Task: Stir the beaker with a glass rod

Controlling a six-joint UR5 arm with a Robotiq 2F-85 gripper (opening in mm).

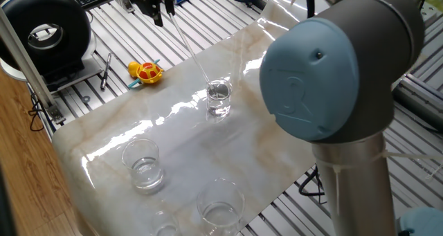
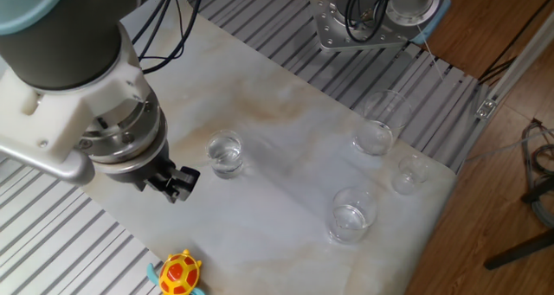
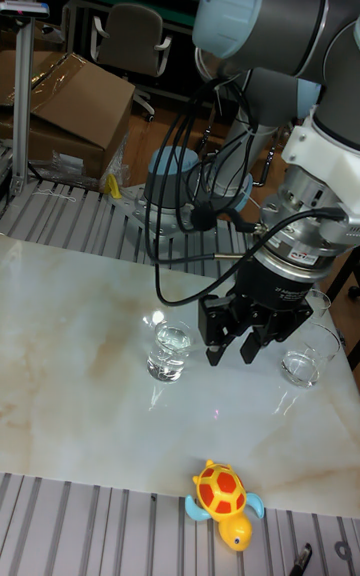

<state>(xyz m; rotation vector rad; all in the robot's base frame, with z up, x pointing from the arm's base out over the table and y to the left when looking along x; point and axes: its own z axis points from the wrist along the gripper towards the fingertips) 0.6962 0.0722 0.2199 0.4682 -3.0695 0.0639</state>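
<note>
while the gripper (image 1: 158, 7) hangs above the far edge of the bench (image 1: 104, 135), its dark fingers (image 3: 216, 348) pinch the top of the rod (image 1: 190, 49). the rod slants down from them, and its lower end sits inside the beaker (image 1: 219, 99), which stands upright near the middle of the marble top with clear liquid in it. in the other fixed view the gripper (image 2: 176, 182) sits just left of the beaker (image 2: 226, 153), and the rod is too faint to trace there. a yellow and red toy turtle (image 1: 146, 71) lies near the bench edge below the gripper. three wider glasses stand well apart from the beaker, the nearest (image 1: 142, 164) toward the opposite corner.
</note>
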